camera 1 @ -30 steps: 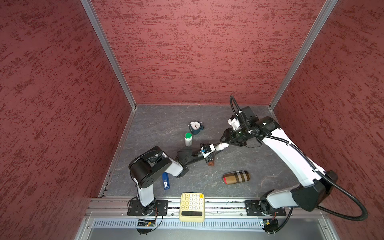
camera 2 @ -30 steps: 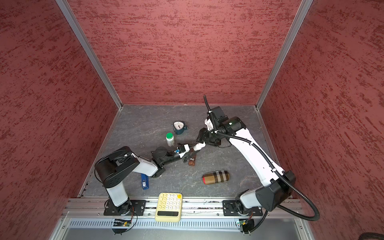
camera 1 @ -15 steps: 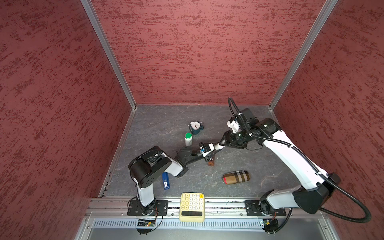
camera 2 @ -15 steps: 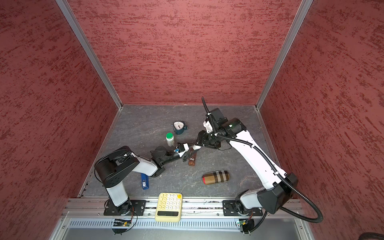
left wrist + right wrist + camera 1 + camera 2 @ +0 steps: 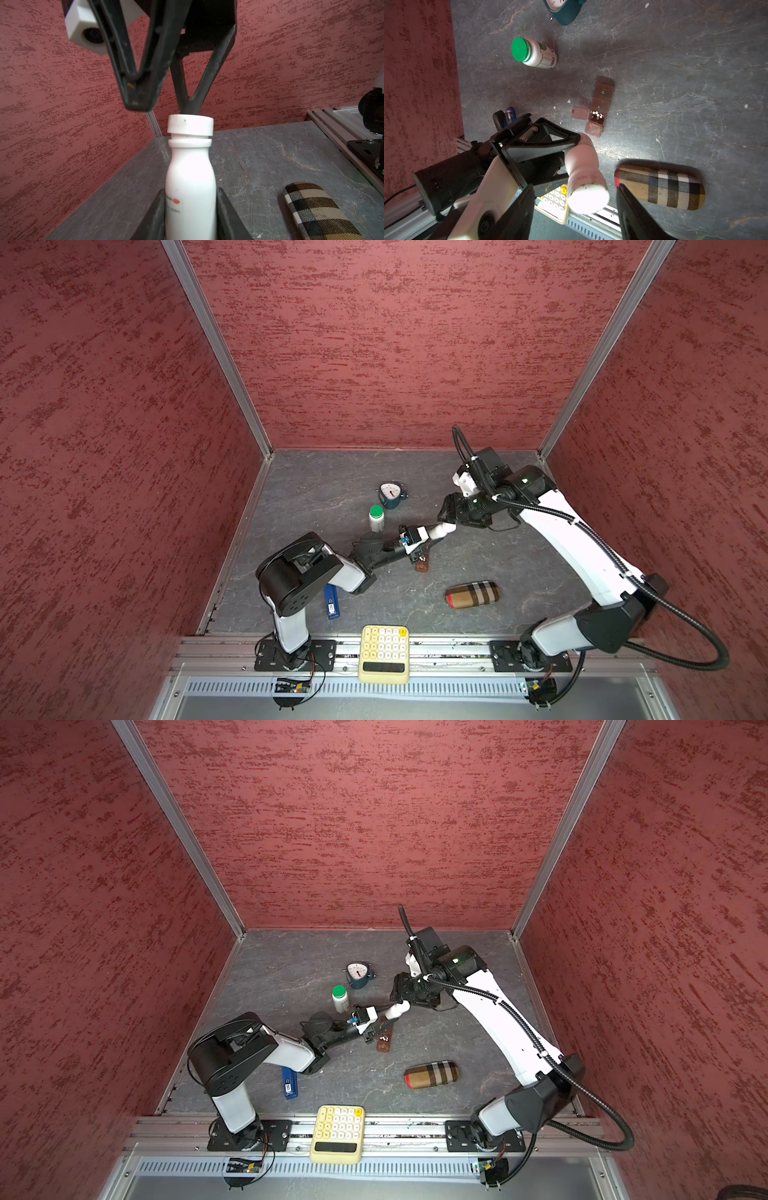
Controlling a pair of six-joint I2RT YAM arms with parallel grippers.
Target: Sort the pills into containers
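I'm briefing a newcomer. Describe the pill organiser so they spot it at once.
On the grey stone-look tabletop, find the left claw gripping a white plastic bottle. Near it lies a flat brown plastic strip of square compartments. Unlike the tan plaid case, it is segmented, with one lid open over white pills.

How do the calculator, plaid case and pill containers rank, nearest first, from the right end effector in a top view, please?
1. containers, close by the right end effector.
2. plaid case, farther front.
3. calculator, on the front rail.
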